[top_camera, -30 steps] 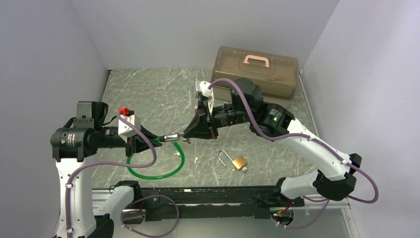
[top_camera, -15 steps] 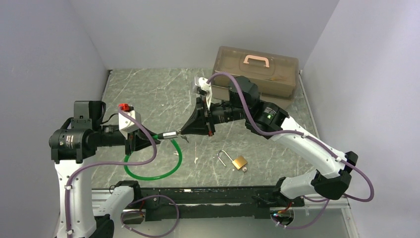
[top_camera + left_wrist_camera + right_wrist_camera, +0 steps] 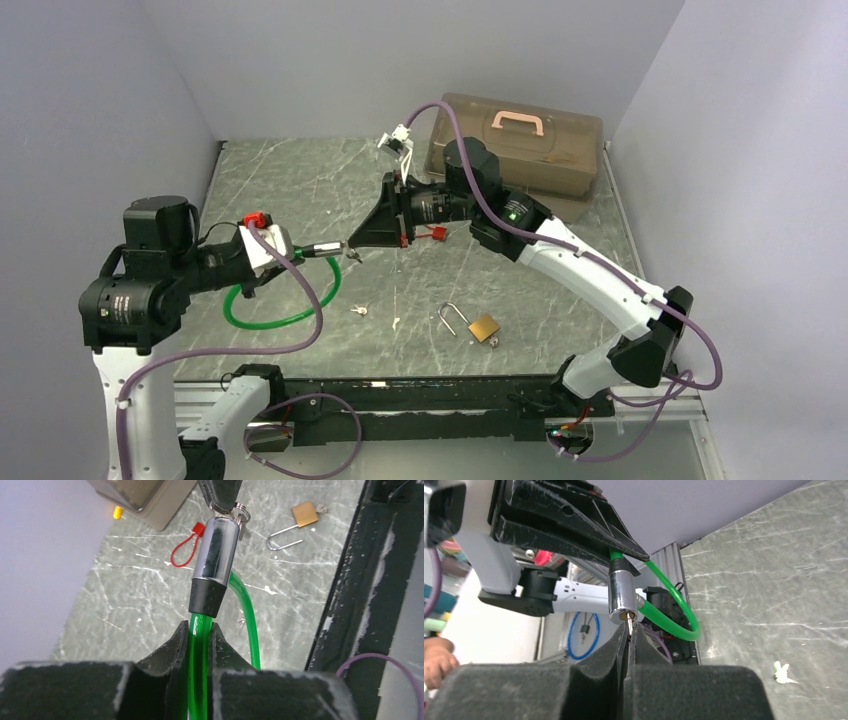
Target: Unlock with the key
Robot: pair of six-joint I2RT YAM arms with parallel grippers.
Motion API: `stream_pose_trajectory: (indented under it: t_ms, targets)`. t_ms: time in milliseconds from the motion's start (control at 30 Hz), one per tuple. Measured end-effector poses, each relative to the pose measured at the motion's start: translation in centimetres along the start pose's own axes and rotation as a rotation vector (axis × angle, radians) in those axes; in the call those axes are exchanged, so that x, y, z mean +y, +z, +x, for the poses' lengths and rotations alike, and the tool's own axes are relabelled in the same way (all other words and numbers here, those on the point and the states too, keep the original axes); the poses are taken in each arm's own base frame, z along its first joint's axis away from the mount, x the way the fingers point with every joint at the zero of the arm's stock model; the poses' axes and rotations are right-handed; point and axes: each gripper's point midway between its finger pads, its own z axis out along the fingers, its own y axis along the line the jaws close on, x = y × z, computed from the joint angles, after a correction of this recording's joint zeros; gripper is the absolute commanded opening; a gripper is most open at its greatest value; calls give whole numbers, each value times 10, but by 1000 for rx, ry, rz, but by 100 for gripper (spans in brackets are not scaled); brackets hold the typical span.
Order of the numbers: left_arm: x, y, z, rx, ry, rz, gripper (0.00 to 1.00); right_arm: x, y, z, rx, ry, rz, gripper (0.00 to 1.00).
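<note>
A green cable lock (image 3: 262, 322) hangs in a loop above the table; its chrome lock barrel (image 3: 326, 248) is held in the air. My left gripper (image 3: 296, 258) is shut on the green cable (image 3: 200, 645) just below the barrel (image 3: 215, 550). My right gripper (image 3: 352, 242) is shut on the key (image 3: 629, 626), whose blade sits in the keyhole at the barrel's end (image 3: 622, 614). A key ring (image 3: 241, 515) hangs beside the barrel tip.
A brass padlock (image 3: 483, 327) with open shackle lies at the front of the table, also in the left wrist view (image 3: 304, 514). A red seal tag (image 3: 433, 233) lies near a brown toolbox (image 3: 520, 145) at the back right. Small white bits (image 3: 358, 310) lie mid-table.
Both grippers moved left and toward the back together, keeping the key at the barrel. The green loop was carried left. The right arm stretched further out, uncovering the red tag.
</note>
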Motion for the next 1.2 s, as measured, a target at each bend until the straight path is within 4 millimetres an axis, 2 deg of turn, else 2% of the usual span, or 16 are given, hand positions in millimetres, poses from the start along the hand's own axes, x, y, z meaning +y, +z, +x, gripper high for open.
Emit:
stream_pose_trajectory:
  t_ms: [367,700,933,1033,1200]
  targets:
    - [13,-9,-8,-24,278,-118,0,5,4,-13,-37,271,-78,0]
    - [25,-12,3,16,600,-223,0,-1,14,-8,-8,440,-122,0]
    - [32,-20,-3,16,767,-310,0,2,18,-10,-4,514,-175,0]
    - [34,-22,-7,12,791,-322,0,3,17,-15,-15,520,-183,16]
    - [32,-18,-19,-41,786,-291,0,6,14,-21,-29,524,-201,60]
